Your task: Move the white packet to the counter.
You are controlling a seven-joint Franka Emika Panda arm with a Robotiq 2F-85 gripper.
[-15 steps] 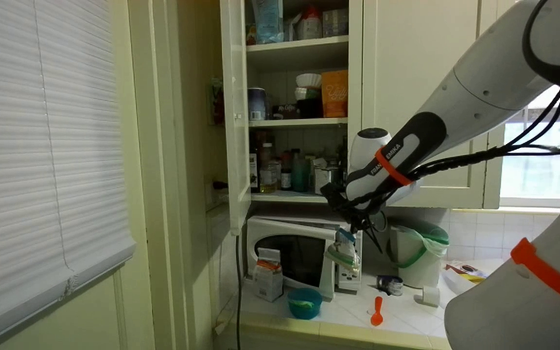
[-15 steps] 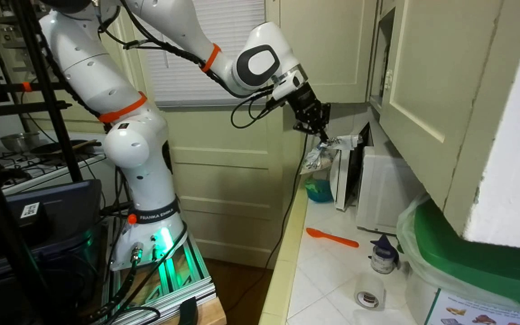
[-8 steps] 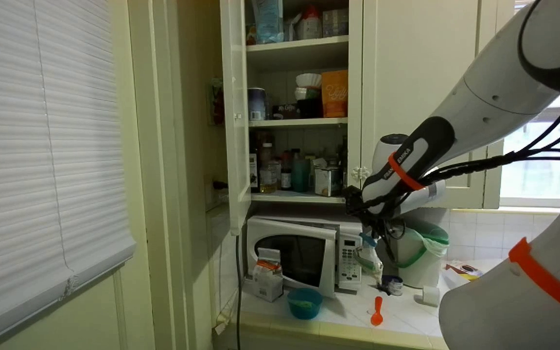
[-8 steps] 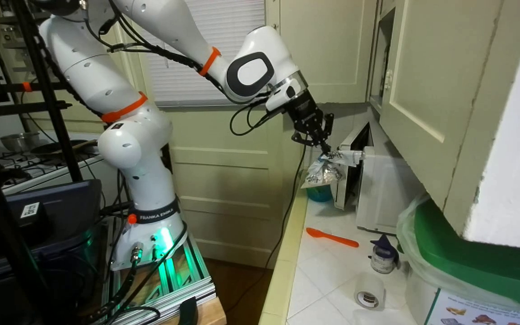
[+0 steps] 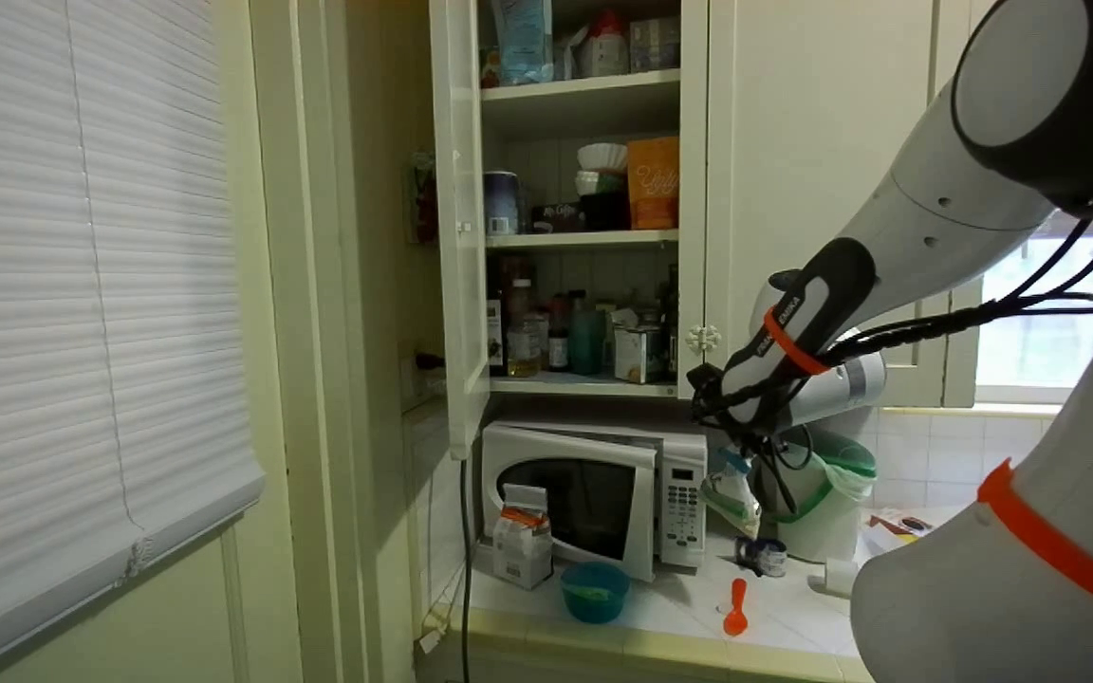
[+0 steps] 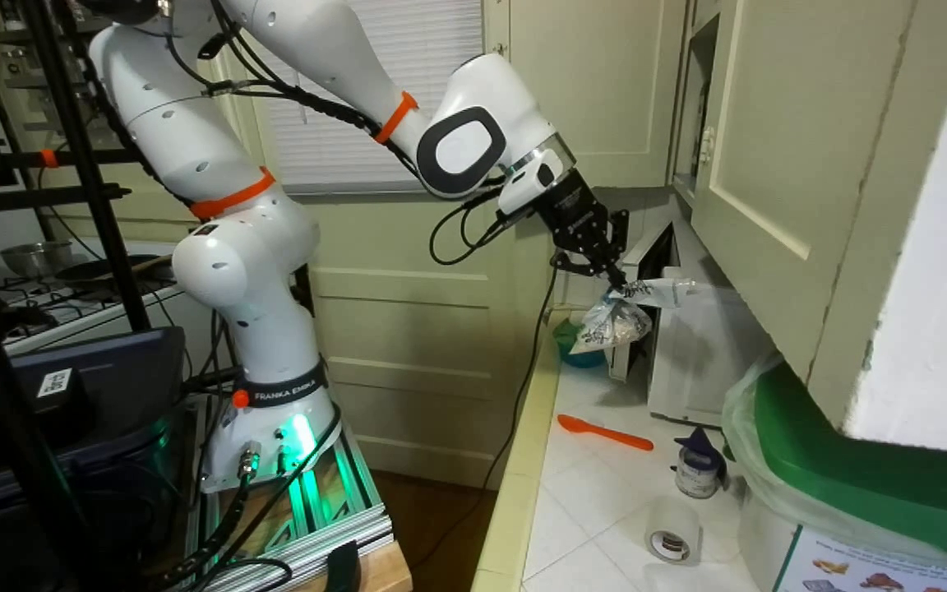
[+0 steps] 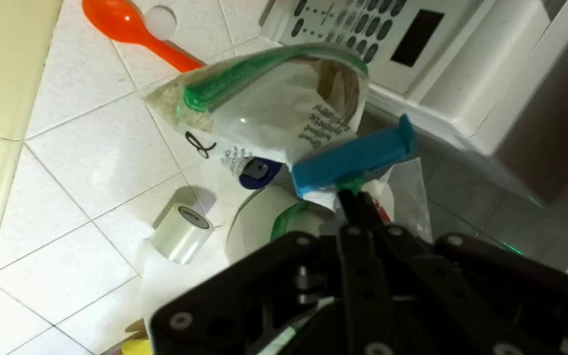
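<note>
The white packet point(image 6: 612, 324) is a soft, partly clear pouch with a green stripe, pale grains and a blue clip across its neck. It also shows in an exterior view point(image 5: 732, 501) and in the wrist view point(image 7: 274, 108). My gripper point(image 7: 354, 195) is shut on the packet's neck by the clip; it shows in both exterior views point(image 6: 618, 281) point(image 5: 744, 452). The packet hangs tilted in the air, in front of the microwave's control-panel end. The white-tiled counter point(image 6: 580, 501) lies below it, and in the wrist view point(image 7: 101, 148).
The microwave point(image 5: 594, 432) stands with its door ajar. A blue bowl point(image 5: 596, 593), white carton point(image 5: 522, 550), orange spoon point(image 6: 605, 433), blue-lidded jar point(image 6: 697, 473) and tape roll point(image 6: 673, 530) are on the counter. A green-lidded bin point(image 5: 817, 503) stands beside the microwave. Open cupboard shelves point(image 5: 584, 384) are above.
The gripper and the held packet have moved from in front of the microwave door along the counter toward the bin, and lower. The counter objects have not moved.
</note>
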